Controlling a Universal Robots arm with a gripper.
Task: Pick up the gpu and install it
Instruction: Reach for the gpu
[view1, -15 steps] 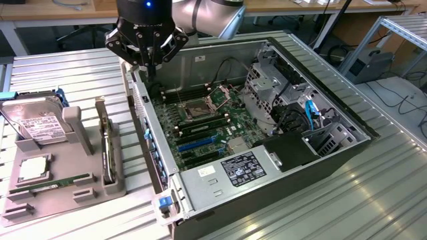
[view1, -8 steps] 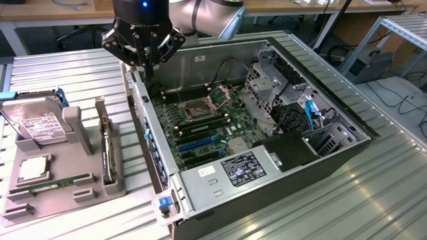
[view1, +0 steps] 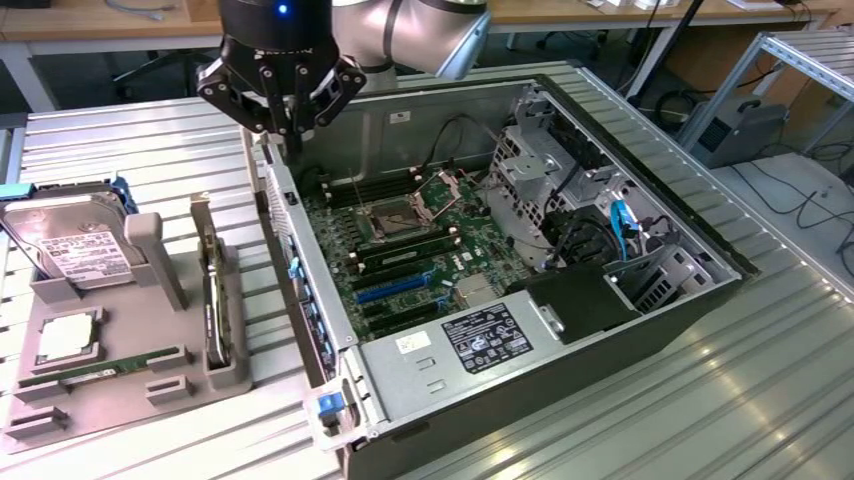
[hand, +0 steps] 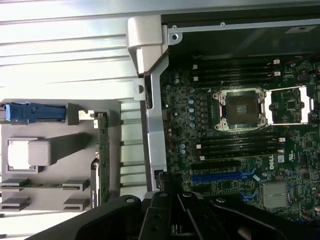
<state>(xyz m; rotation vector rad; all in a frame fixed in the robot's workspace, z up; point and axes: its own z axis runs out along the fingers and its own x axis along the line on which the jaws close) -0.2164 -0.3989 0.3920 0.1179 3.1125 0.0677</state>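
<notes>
**Gripper empty over the case wall, gpu waiting in its tray**

The gripper (view1: 282, 128) hangs above the rear wall of the open case (view1: 441, 100), on the side that faces the tray (view1: 134, 395). Its fingers are pressed together and nothing shows between them, so it carries nothing. It points straight down, which suits a reach from above into either the tray or the case.

The gpu (view1: 211, 300) stands on its long edge in a narrow slot of the tray, just beside the case and near the gripper, though lower and toward the exterior view's bottom. It has not been lifted. Standing it upright probably serves two ends. It leaves the top edge free for the fingers to pinch, and it holds the card in the pose it needs to go down into the board (view1: 454, 250). The slot's end posts keep it from tipping.

The rest of the tray follows the same idea. The hard drive (view1: 80, 250) stands upright on its edge, and the memory stick (view1: 107, 367) lies between small blocks. Each part sits well apart from the others, so a grasp on one should not disturb the next.

The case lies on its side with the cover off, which turns the board face up. The blue slot (view1: 394, 288) and the dark ones beside it look empty and open from above, which is likely why the case is laid this way.
</notes>
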